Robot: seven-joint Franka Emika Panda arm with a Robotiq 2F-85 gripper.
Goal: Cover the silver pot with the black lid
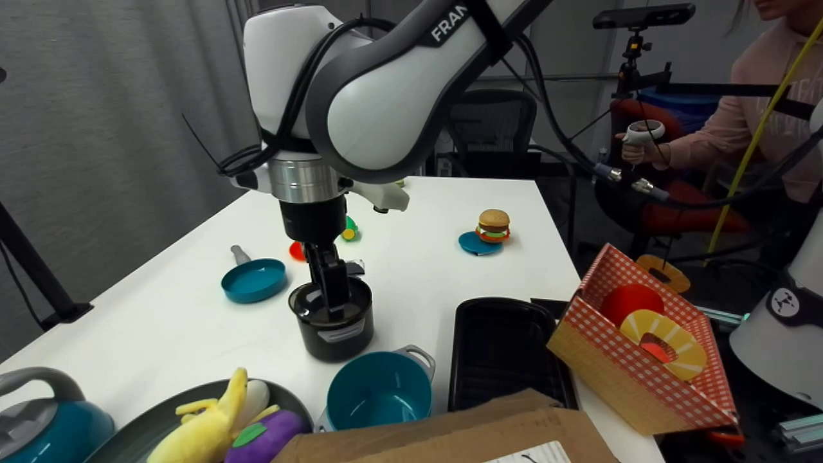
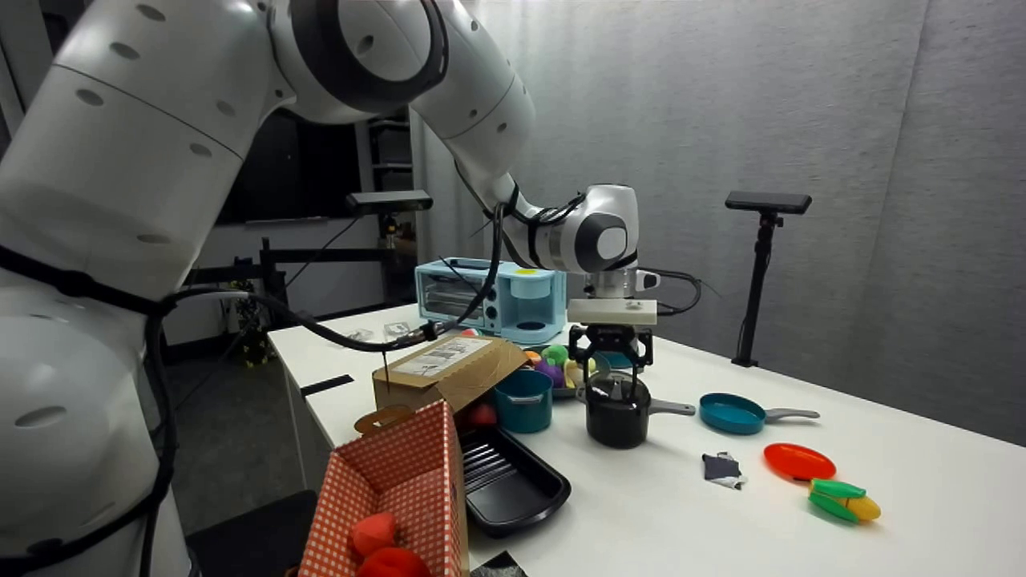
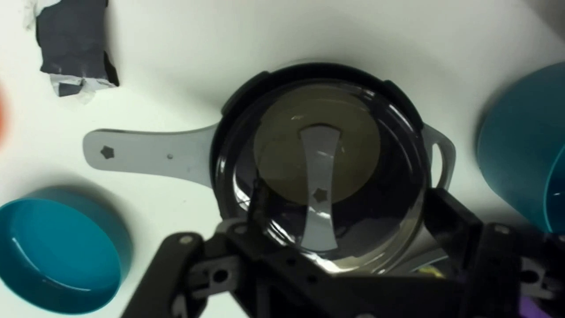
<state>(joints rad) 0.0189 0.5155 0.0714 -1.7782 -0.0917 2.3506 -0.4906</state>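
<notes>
Black and glossy, though the task calls it silver, the pot (image 1: 334, 345) stands upright with the lid (image 3: 351, 181) lying on top of it, see-through and crossed by a grey grip (image 3: 320, 190). The gripper (image 3: 346, 192) hangs over the pot, its fingers (image 3: 454, 216) spread well apart on either side of the grip and pinching nothing; whether either one touches the lid, I can't tell. A teal bowl (image 3: 521, 141) sits near the pot by its short handle, a teal pan (image 3: 62, 251) near its long one, both apart from it. The covering itself looks done to me, so the step in hand is most likely the letting-go. A dark band of the pot shows past the lid on one side in the wrist view, so it may not sit quite centred. Next, the gripper should rise straight up from the pot with fingers wide, so that neither catches the grip nor drags the lid; if the lid proves crooked, a light nudge toward the pot's middle comes first.
</notes>
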